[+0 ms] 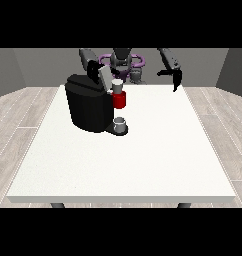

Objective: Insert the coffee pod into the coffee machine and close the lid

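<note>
On the large white rectangular table (123, 165), which is being bounded by pale wood-plank flooring (15, 115) and grey walls (38, 65), a bulky black coffee machine (88, 107) is being displayed left of centre, near the far edge. Its grey lid (104, 75) is being held raised and tilted. A red cylindrical holder (119, 100) is being shown at the machine's front, with a small pale coffee pod (117, 88) sitting on top of it. Below, a small grey cup (120, 123) is being supported on the machine's base.

The hand at the view's left (95, 67) is being positioned against the raised lid; its finger state cannot be told. The hand at the view's right (175, 77) is being held above the table's far edge, well apart from the machine, fingers pointing downward and relaxed, with nothing grasped.
</note>
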{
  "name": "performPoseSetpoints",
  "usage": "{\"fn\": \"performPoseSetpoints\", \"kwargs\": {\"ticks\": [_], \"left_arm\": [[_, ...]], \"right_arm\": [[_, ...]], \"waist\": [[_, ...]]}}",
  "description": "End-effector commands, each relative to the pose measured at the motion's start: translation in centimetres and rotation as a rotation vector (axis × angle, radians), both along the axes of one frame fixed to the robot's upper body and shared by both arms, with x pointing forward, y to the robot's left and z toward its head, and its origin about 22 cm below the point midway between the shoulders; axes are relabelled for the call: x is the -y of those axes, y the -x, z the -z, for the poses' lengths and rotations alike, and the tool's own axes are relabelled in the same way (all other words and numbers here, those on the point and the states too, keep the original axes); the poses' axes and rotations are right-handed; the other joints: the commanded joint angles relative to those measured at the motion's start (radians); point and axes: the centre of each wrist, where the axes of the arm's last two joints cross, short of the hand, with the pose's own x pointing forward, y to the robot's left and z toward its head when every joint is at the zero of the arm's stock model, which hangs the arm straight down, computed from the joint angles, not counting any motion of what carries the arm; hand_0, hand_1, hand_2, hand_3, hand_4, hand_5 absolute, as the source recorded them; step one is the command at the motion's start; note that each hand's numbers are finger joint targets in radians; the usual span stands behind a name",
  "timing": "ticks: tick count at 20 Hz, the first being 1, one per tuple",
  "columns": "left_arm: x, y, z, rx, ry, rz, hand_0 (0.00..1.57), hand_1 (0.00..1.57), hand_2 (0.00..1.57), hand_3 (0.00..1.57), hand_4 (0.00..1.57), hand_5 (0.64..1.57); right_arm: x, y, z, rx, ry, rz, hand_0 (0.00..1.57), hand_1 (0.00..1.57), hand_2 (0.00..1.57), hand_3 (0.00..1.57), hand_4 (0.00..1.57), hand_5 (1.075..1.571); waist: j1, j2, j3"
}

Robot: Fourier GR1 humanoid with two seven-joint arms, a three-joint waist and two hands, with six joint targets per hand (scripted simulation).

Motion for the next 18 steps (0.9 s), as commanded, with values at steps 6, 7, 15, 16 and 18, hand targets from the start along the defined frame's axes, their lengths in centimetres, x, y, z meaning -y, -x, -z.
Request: {"fn": "performPoseSetpoints", "kwargs": {"ticks": [6, 7, 15, 16, 18], "left_arm": [[0.2, -0.8, -0.5, -0.028, -0.005, 0.039, 0.0, 0.0, 0.0, 0.0, 0.39, 1.571], [-0.9, -1.6, -0.8, -0.01, -0.003, 0.005, 0.0, 0.0, 0.0, 0.0, 0.39, 1.571], [0.3, -2.2, -0.4, 0.003, 0.018, 0.081, 0.0, 0.0, 0.0, 0.0, 0.37, 1.571], [-0.9, -2.0, -0.3, -0.01, 0.024, 0.052, 0.0, 0.0, 0.0, 0.0, 0.4, 1.571], [0.0, -2.8, -1.0, 0.01, 0.02, 0.071, 0.0, 0.0, 0.0, 0.0, 0.32, 1.571]], "right_arm": [[-4.4, -0.8, 0.0, -0.01, 0.073, -0.036, 0.0, 0.0, 0.0, 0.0, 0.36, 1.571], [-5.1, -1.1, -1.7, -0.005, 0.076, -0.062, 0.0, 0.0, 0.0, 0.0, 0.42, 1.571], [-7.0, -2.1, -6.0, 0.057, 0.137, -0.046, 0.0, 0.0, 0.0, 0.0, 0.35, 1.571], [-7.1, -1.8, -5.4, 0.051, 0.169, -0.058, 0.0, 0.0, 0.0, 0.0, 0.37, 1.571], [-7.3, -2.2, -6.6, 0.083, 0.204, -0.03, 0.0, 0.0, 0.0, 0.0, 0.44, 1.571]], "waist": [[0.058, 0.001, 0.0068], [0.03, 0.013, 0.0064], [0.087, 0.047, 0.0062], [0.071, 0.037, 0.0061], [0.097, 0.043, 0.0062]]}}
